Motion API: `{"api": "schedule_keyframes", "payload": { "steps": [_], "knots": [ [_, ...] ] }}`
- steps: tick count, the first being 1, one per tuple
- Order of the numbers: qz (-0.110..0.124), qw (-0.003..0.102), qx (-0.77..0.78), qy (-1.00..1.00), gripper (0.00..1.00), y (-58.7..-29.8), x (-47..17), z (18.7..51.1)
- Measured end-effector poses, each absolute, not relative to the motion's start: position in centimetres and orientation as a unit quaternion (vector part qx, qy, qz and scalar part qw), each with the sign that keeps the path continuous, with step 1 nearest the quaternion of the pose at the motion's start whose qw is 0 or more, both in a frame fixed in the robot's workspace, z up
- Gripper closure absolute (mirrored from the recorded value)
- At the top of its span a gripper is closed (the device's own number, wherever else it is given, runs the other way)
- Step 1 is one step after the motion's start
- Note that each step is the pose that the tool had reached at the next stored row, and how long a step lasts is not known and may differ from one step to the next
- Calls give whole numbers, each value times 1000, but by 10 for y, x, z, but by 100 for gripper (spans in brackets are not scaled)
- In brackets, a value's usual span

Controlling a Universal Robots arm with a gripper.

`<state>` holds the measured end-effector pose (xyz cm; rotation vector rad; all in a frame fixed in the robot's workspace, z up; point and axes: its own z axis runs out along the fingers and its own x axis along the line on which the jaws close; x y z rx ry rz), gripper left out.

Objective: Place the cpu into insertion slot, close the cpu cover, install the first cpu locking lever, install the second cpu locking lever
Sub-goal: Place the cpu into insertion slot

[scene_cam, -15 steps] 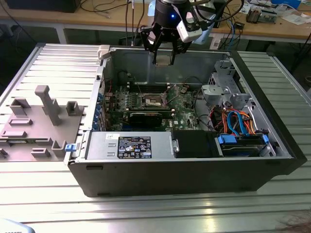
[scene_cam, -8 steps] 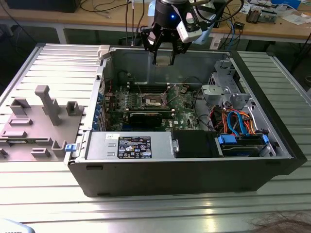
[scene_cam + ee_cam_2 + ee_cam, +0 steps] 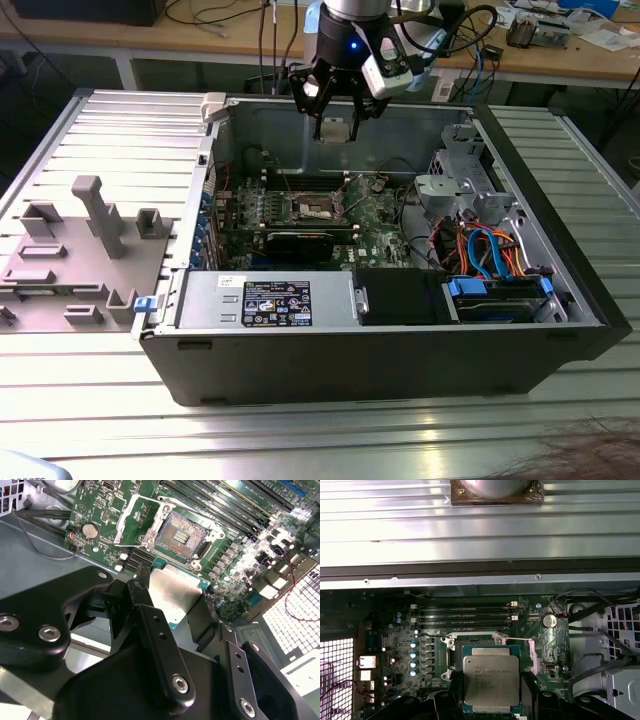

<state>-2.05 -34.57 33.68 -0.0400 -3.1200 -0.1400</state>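
The chip (image 3: pixel 491 680) has a silvery-tan top with a green rim. The circuit board (image 3: pixel 95 505) is green, the gripper (image 3: pixel 172 599) black, the cables (image 3: pixel 478 246) orange and blue.

Nothing can be read. Faint print is seen on the cpu (image 3: pixel 491 680) clamped between the jaws. Illegible white print is carried by a black label (image 3: pixel 277 303) on a grey box (image 3: pixel 205 298), well apart from the jaws.
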Motion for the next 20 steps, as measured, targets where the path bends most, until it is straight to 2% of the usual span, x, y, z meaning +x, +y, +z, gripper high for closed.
{"api": "schedule_keyframes", "payload": {
  "steps": [20],
  "knots": [
    [-45, 9, -13, -999, 46, -346, -22, 321]
  ]
}}
